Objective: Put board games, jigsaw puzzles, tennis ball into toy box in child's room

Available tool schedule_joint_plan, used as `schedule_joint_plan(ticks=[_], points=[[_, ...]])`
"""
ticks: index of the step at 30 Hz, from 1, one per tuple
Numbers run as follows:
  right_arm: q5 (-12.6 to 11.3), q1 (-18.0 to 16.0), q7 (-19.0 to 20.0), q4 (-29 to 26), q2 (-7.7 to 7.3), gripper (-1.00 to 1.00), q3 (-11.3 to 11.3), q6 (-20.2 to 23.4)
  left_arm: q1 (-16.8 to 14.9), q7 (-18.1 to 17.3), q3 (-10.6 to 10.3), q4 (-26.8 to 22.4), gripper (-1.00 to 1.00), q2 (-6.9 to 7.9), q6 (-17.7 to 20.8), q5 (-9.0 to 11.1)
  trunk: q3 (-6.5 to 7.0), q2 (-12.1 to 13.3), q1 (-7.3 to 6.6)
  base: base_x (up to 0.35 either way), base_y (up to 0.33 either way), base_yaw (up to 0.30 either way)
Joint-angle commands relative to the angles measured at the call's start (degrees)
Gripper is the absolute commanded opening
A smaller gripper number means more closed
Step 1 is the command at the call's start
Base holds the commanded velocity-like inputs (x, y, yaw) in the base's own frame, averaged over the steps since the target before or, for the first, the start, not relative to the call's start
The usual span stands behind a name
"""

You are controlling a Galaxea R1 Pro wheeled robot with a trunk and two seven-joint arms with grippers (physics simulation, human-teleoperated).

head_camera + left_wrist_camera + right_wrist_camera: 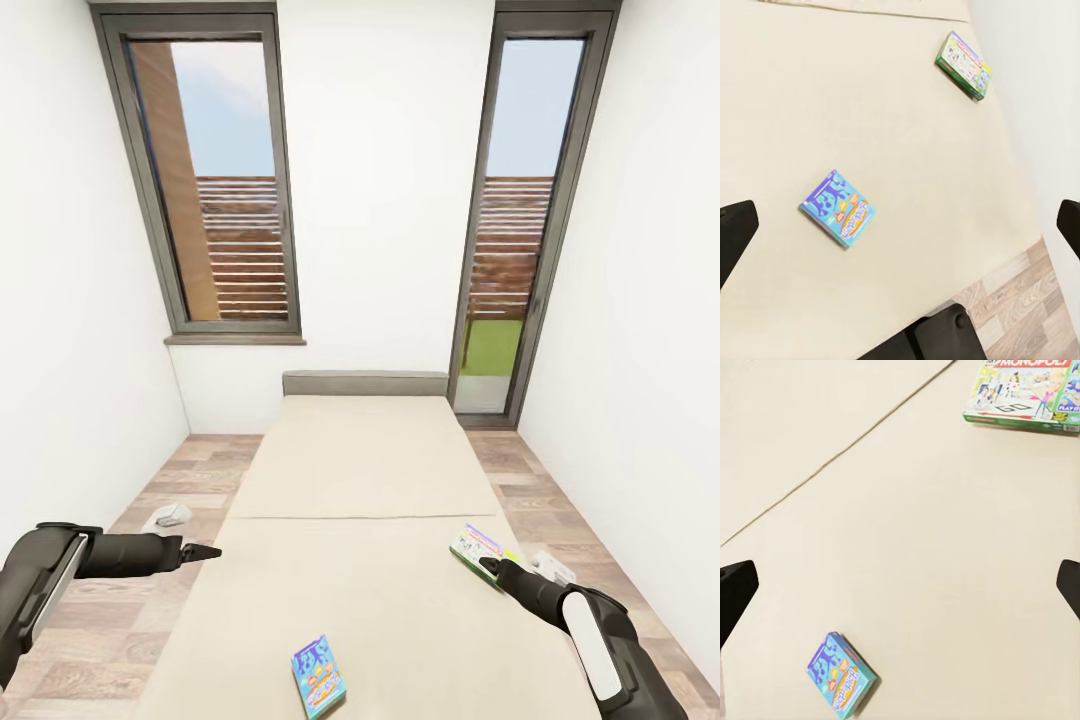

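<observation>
**A:** what are the grippers doing right now?

**B:** both spread wide with nothing between the jaws; in the left wrist view the left gripper (pixel 900 225) only shows a dark fingertip (pixel 736 232) at each side edge, cream mattress in the gap; the right gripper (pixel 900 585) looks the same in its own view, one fingertip (pixel 735 592) per edge, far apart; from the head camera the left gripper (pixel 200 551) hangs over the near left edge of the bed (pixel 365 470) and the right gripper (pixel 492 567) over the near right edge

**A:** and the games?

**B:** two board games lying flat on the mattress; the blue board game (pixel 837 208) with the cartoon cover sits out ahead of the left jaws, well apart from them; the right wrist camera catches that same blue box (pixel 841 674) nearer its left fingertip than the right, not touching either; head view has it (pixel 318 676) well away from both grippers, roughly between them

**A:** the other one?

**B:** Monopoly box (pixel 1026 394), white cover with green edges; far ahead of the right jaws in the wrist shot, over toward the right fingertip's side; in the head view that box (pixel 478 549) sits just beside the right gripper's tip at the bed's right edge; can't tell if they touch; the left wrist sees it (pixel 964 65) way out beyond the blue one

**A:** anything past that?

**B:** wood plank floor (pixel 190 470) either side of the bed, a small white thing (pixel 167 517) on the floor near the left arm, two grey-framed windows (pixel 215 180) in the white far wall
</observation>
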Motion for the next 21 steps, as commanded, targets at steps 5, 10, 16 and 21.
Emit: schedule_joint_plan(ticks=[5,10,16,21], points=[[-0.1,0.0,0.1,0.0,0.00,1.00,-0.1,0.3,0.0,-0.2,0.1,0.0,1.00,-0.01,0.5,0.0,-0.03,0.0,0.02,0.007,0.000,0.000],[-0.1,0.0,0.0,0.0,0.01,1.00,-0.1,0.3,0.0,-0.2,0.1,0.0,1.00,-0.01,0.5,0.0,-0.03,0.0,0.02,0.002,0.000,0.000],[-0.1,0.0,0.0,0.0,0.00,1.00,-0.1,0.3,0.0,-0.1,0.1,0.0,1.00,-0.01,0.5,0.0,-0.03,0.0,0.02,0.016,0.000,0.000],[-0.1,0.0,0.0,0.0,0.00,1.00,-0.1,0.3,0.0,-0.1,0.0,0.0,1.00,-0.09,0.5,0.0,-0.03,0.0,0.02,0.079,0.012,0.000]])
